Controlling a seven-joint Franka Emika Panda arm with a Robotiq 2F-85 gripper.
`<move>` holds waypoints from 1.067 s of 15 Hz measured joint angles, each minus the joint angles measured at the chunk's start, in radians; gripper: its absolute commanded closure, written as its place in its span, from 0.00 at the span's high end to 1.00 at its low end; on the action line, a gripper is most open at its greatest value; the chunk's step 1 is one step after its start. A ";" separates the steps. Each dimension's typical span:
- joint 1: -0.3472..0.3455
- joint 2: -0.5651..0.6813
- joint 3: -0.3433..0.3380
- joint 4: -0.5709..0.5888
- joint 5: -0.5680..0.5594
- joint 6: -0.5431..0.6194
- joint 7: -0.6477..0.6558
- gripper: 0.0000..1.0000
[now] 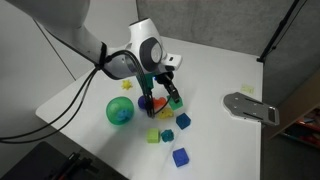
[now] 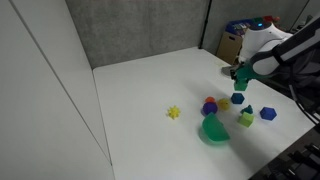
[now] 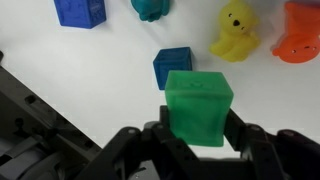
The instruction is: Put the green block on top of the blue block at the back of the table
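Wrist view: fingers [image 3: 247,141] clamped on green block [image 3: 198,105], held clear of counter [image 3: 90,85]. Blue block [image 3: 173,66] just beyond, at 11 o'clock. Best approach: shift toward 11 o'clock until centred overhead, square edges, lower gently, release only on contact.

This looks like a robotics lab or test bay rather than a lived-in room. A plain white table [image 1: 215,75] stands closed in by dark grey partition panels [image 2: 140,25], and a bare white board [image 2: 35,90] walls off one side in an exterior view. A white robot arm [image 1: 70,30] reaches over the table, a grey metal plate [image 1: 250,107] lies at the table's edge, and small bright plastic toys and blocks [image 1: 165,128] are scattered across the top, more like test pieces than household goods.
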State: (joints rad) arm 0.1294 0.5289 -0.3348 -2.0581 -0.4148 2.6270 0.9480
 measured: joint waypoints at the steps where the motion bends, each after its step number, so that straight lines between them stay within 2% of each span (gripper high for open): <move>1: -0.014 0.001 0.004 -0.002 0.023 0.000 -0.015 0.29; 8: -0.148 0.029 0.073 0.003 0.250 0.000 -0.207 0.29; 11: -0.169 0.055 0.075 0.024 0.313 0.000 -0.251 0.29; 16: -0.175 0.105 0.072 0.073 0.348 0.000 -0.258 0.29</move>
State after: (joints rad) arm -0.0459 0.6339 -0.2631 -1.9850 -0.0664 2.6270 0.6900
